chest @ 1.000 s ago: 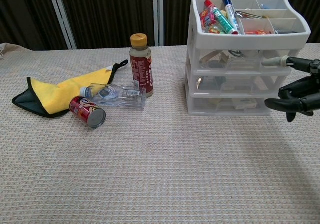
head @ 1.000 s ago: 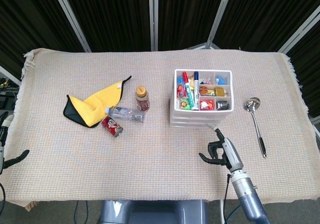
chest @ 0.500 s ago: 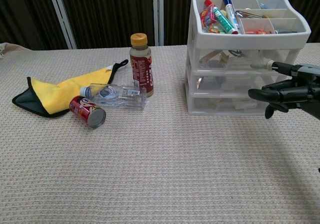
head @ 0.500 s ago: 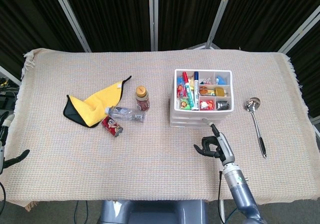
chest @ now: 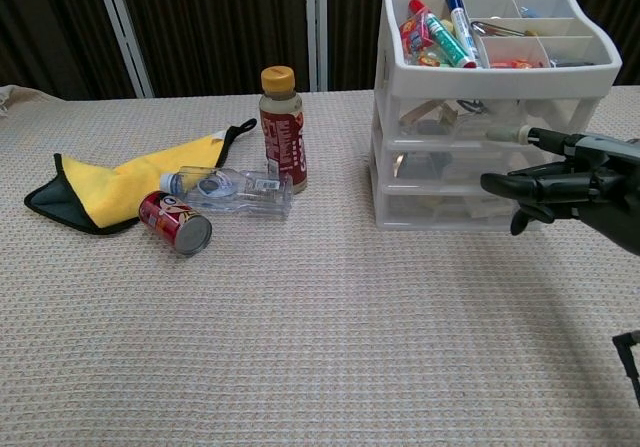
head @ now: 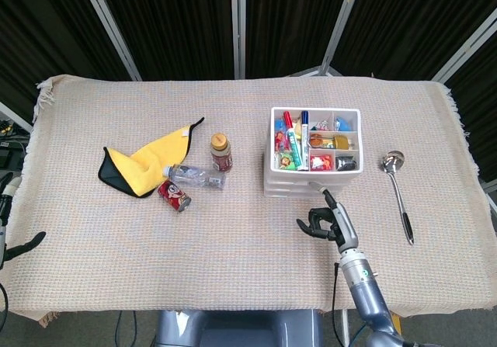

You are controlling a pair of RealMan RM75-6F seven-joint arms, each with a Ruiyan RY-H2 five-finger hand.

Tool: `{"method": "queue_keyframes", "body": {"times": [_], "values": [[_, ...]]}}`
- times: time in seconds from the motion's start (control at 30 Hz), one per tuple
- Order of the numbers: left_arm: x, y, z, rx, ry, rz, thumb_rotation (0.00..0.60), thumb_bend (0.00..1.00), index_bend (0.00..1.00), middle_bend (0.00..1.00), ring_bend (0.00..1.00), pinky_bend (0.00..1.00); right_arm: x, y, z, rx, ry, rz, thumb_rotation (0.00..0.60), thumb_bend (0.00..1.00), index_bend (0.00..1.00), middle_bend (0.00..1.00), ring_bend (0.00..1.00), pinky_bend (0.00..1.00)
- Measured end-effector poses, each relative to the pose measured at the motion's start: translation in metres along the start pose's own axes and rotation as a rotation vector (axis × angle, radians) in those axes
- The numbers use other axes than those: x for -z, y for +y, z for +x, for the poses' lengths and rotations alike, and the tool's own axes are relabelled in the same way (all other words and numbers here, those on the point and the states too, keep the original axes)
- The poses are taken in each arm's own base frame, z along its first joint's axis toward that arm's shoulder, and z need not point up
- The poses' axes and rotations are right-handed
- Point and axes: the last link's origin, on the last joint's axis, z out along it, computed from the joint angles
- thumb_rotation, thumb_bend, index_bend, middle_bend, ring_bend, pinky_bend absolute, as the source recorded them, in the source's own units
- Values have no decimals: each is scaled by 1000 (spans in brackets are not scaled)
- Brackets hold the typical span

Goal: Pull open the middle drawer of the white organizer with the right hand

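Hovering before white organizer (chest: pixel 490 117): right robot hand (chest: pixel 545 185), empty.

Bright, even light; sharp focus

A yellow cloth (head: pixel 142 163) with a dark edge lies on the surface (head: pixel 155 238), farthest from the fingers (head: pixel 311 224). Touching its near corner, a clear plastic bottle (head: pixel 194 176) lies on its side, with a red can (head: pixel 174 195) tipped over just beside it. A brown bottle (head: pixel 221 152) with a tan cap stands upright nearer the fingers. A metal ladle (head: pixel 399 192) lies on their other side, well apart.
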Motion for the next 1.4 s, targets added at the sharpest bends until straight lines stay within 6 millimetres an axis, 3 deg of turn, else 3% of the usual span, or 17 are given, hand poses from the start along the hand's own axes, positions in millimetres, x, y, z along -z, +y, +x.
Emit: {"method": "queue_keyframes", "body": {"times": [0.47, 1.4], "values": [[0, 0, 0, 0, -4, 3, 600, 39, 0, 0, 0, 0, -8, -2, -18, -53, -27, 6, 600, 224, 190, 815, 825, 593], [1, -1, 0, 6, -8, 1, 600, 41, 0, 0, 0, 0, -21, -3, -31, -66, -39, -9, 600, 231, 233, 815, 825, 591]]}}
